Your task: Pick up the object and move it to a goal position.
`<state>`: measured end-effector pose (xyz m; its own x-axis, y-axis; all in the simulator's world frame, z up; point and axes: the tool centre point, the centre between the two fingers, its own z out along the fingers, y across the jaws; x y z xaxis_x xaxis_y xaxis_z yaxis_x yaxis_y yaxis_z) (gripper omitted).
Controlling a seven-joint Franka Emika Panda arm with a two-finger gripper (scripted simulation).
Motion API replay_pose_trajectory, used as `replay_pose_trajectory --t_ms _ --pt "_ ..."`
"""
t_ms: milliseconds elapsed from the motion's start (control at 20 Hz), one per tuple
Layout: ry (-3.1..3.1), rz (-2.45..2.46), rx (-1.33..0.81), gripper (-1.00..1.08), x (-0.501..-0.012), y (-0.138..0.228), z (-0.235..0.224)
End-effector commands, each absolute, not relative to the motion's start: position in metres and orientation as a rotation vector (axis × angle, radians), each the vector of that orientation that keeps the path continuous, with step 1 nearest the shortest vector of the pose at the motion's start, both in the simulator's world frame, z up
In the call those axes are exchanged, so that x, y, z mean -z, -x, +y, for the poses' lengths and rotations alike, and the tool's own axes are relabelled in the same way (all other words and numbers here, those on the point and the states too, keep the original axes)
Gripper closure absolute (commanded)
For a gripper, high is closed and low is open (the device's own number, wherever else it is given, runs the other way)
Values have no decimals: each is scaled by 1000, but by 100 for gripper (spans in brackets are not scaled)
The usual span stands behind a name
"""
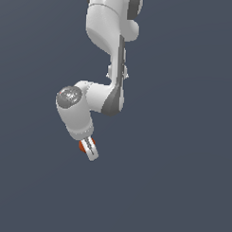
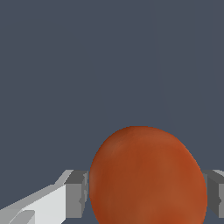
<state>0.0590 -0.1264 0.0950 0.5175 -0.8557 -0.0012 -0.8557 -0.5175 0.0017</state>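
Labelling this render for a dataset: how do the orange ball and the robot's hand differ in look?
The ball is orange-red and rounded; the hand is white and grey with flat, blocky fingers. In the exterior view the ball is far smaller than the hand. The hand grips; the ball is gripped. Both are smooth simulator renders.

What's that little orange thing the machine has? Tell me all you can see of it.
It is a small orange-red ball, roughly round, matte, faintly uneven, with no markings. In the wrist view it fills the space between the two grey pads of the gripper, which sit against its opposite sides, so it looks clamped. In the exterior view only a sliver of the ball shows beside the white fingers, far smaller than the arm. Nothing else appears to touch it; whether it rests on the grey ground cannot be told.
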Motion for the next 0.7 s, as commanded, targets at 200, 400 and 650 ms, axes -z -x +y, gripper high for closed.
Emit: replay_pose_trajectory --t_ms 200,400,650 --pt "-2738 -1540 0 108 -110 -67 -182" --pt "-2738 -1540 0 108 -114 -69 -198" --pt "-2738 -1540 0 108 -116 -71 -204"
